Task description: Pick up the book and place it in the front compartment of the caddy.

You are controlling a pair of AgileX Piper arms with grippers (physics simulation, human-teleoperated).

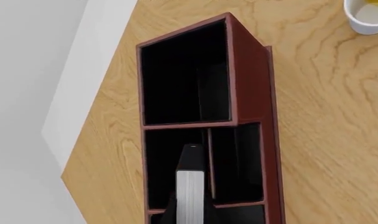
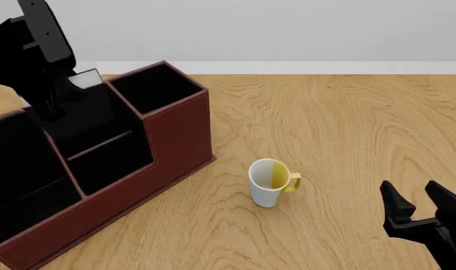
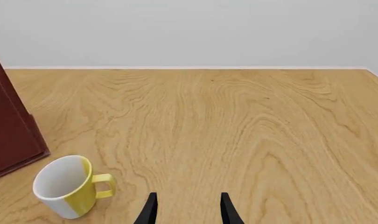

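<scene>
Two arms work over a wooden table (image 2: 348, 129), its pale grain running up to a white wall. Taking the caddy (image 2: 175, 140) as the landmark: it is the largest thing here, a dark red-brown box with black-lined slots and a stepped rim, standing on the table at an angle, its tallest end compartment farthest from the camera in the front view. Over the caddy's middle section hangs the left arm (image 2: 32, 45), black and bulky, reaching down into the slots. The left wrist view looks straight down into the caddy and shows the book (image 1: 191, 186) standing on edge, black cover and white page edges up toward the camera, its lower end down inside a narrow compartment just beside the thin divider (image 1: 209, 163). In the front view the book's pale top (image 2: 85, 80) peeps out above the caddy's rim, right against the arm. The left gripper's fingers are mostly out of frame there, so I cannot tell whether they are clamped on the book or apart.

Well to the right of the caddy, low at the near edge, the right gripper (image 2: 419, 205) hovers with its two fingers apart and nothing between them.

Between the caddy and that gripper stands a white-and-yellow mug (image 2: 271, 183), upright, near the caddy's long side
</scene>
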